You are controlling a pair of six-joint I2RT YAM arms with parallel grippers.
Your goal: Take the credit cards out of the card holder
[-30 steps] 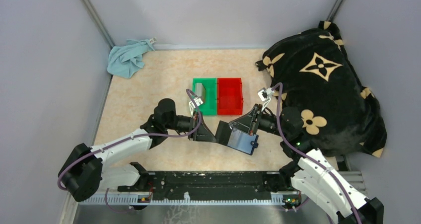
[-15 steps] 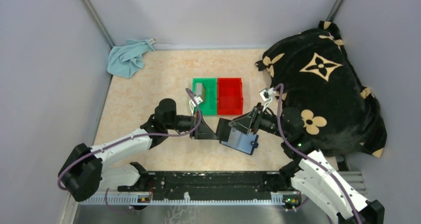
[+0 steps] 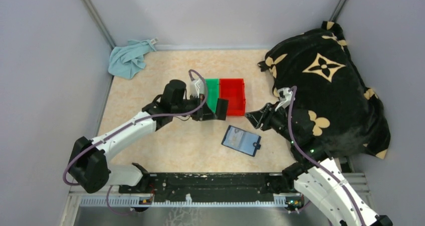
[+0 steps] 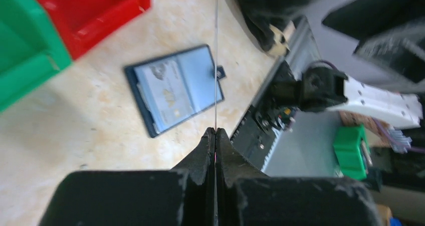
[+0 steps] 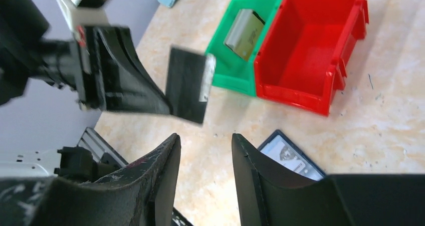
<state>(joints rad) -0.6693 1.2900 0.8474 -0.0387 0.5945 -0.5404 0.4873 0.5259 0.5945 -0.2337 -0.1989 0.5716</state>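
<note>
Hovering by the green plastic bin, seemingly to drop it in, the left gripper pinches a thin dark credit card; the right gripper gapes empty near the navy-blue bifold card holder.

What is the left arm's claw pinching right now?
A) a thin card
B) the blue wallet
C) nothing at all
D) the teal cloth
A: the left gripper is shut on a thin card, which its own wrist camera sees edge-on as a fine line. The card holder lies open with nothing gripping it.
</note>
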